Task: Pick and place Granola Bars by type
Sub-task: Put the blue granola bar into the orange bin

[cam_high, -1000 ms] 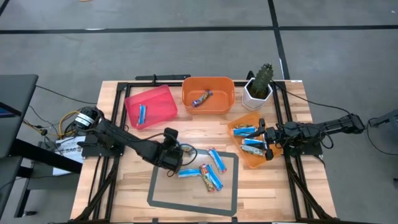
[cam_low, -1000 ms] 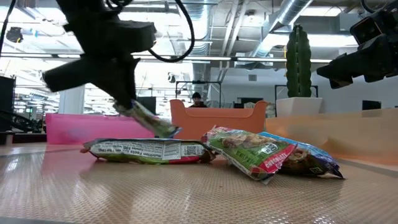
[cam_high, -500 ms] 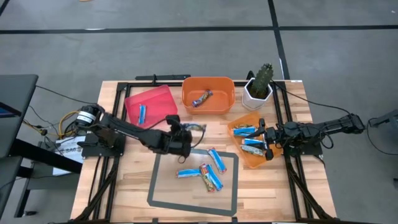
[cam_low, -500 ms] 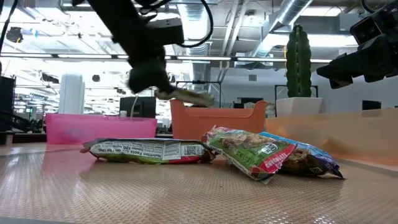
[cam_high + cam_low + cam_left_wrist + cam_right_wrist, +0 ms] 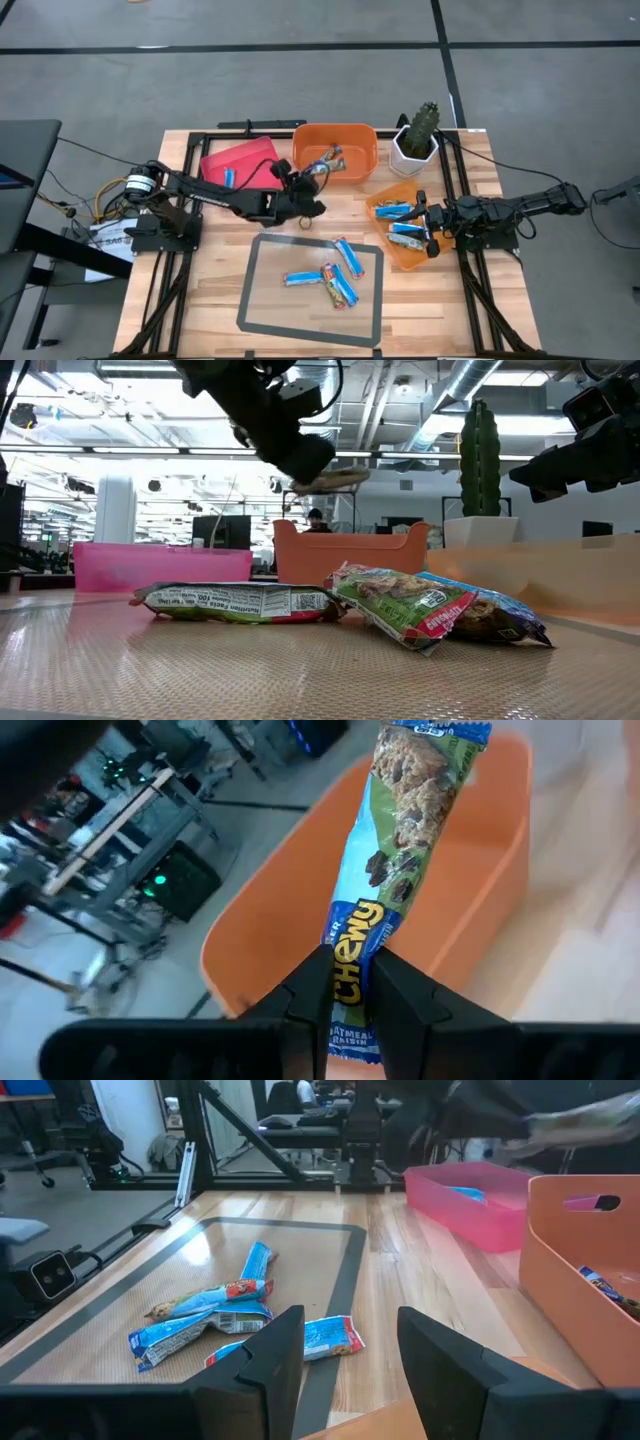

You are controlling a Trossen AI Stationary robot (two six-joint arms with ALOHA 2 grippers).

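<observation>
While the left claw [image 5: 308, 189] pinches the green Chewy bar [image 5: 400, 850] narrowly by one end, just over the orange bin [image 5: 335, 152] rim, a tilted release could drop it on the surface [image 5: 220, 290]; right claw [image 5: 428, 229] waits apart.

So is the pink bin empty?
No, the high view shows one blue-wrapped bar lying inside the pink bin.

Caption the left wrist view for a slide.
Left gripper holds a Chewy granola bar over the orange bin.
</observation>
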